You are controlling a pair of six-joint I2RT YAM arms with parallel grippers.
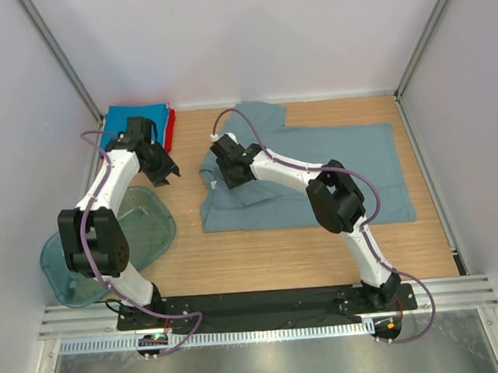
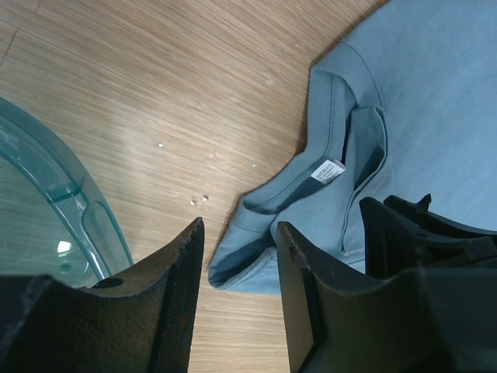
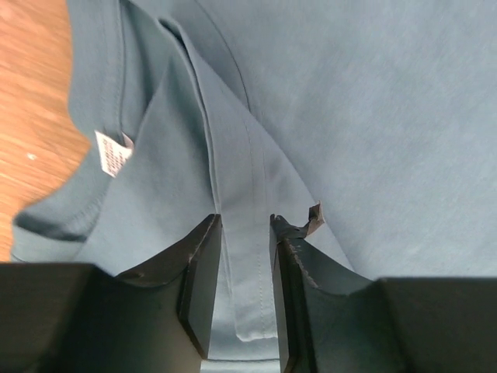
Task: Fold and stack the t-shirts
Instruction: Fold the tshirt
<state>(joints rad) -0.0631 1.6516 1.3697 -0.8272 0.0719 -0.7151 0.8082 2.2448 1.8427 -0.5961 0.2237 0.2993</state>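
A dusty grey-blue t-shirt (image 1: 332, 169) lies spread on the wooden table, its neck and white label (image 2: 328, 170) toward the left. My right gripper (image 1: 224, 173) hovers over the shirt's crumpled left end. In the right wrist view its jaws (image 3: 245, 225) stand a little apart, with a stitched hem strip (image 3: 252, 256) lying flat in the gap, not pinched. My left gripper (image 2: 239, 233) is open just left of the shirt's edge, over bare wood, with nothing in it. A bright blue folded t-shirt (image 1: 133, 117) and a red one (image 1: 170, 129) sit at the back left.
A translucent teal plastic tub (image 1: 109, 246) rests at the near left beside my left arm; its rim (image 2: 54, 186) shows in the left wrist view. Small white specks (image 2: 198, 200) lie on the wood. White walls close in the table on three sides.
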